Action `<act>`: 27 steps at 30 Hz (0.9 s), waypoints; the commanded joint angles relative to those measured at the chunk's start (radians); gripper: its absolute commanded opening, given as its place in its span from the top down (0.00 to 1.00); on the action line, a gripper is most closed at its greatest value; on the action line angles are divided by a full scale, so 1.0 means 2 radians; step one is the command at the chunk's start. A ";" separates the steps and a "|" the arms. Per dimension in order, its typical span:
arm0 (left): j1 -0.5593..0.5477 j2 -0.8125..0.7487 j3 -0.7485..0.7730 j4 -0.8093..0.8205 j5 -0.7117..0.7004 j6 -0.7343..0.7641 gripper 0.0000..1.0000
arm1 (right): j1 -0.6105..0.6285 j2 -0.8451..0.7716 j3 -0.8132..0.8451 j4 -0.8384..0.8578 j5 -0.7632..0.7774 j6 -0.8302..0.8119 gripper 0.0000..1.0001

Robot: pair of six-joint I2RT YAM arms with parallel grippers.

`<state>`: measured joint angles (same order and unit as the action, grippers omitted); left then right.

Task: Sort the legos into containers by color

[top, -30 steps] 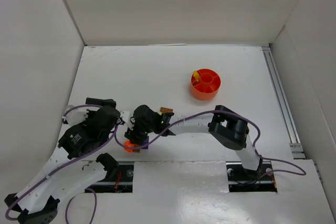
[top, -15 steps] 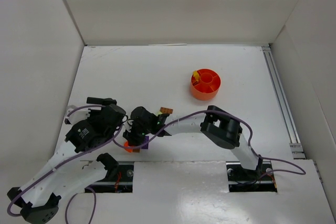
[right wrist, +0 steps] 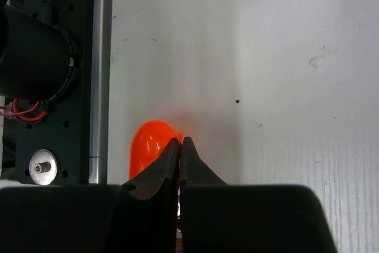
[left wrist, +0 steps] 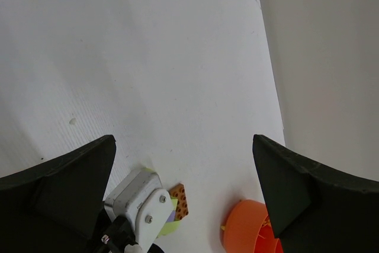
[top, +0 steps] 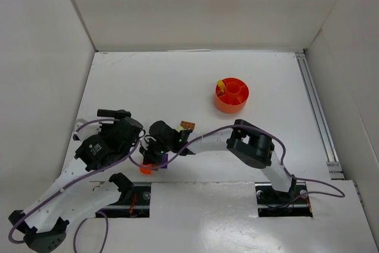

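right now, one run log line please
left gripper open, empty | right gripper shut, tips at orange piece | dish holds yellow brick

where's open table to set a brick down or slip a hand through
Wide bare table runs from the back wall to the orange dish. A narrower strip lies between dish and right-hand rail. Crowded: near left, where left gripper, right gripper and loose bricks bunch.
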<state>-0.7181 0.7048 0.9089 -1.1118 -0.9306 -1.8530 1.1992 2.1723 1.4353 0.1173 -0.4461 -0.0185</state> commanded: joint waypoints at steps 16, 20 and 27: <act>0.001 0.069 0.016 0.095 -0.010 0.129 0.00 | -0.063 -0.193 -0.105 0.000 0.116 -0.031 1.00; 0.001 0.105 0.032 0.147 0.011 0.176 0.00 | -0.128 -0.245 -0.136 -0.006 0.128 -0.035 1.00; 0.045 0.181 0.066 0.293 0.139 0.365 0.00 | -0.227 -0.351 -0.178 -0.081 0.264 -0.084 1.00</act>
<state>-0.6708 1.0351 0.9829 -0.6960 -0.7906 -1.3457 0.7803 1.5536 1.0885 0.0204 -0.0803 -0.1287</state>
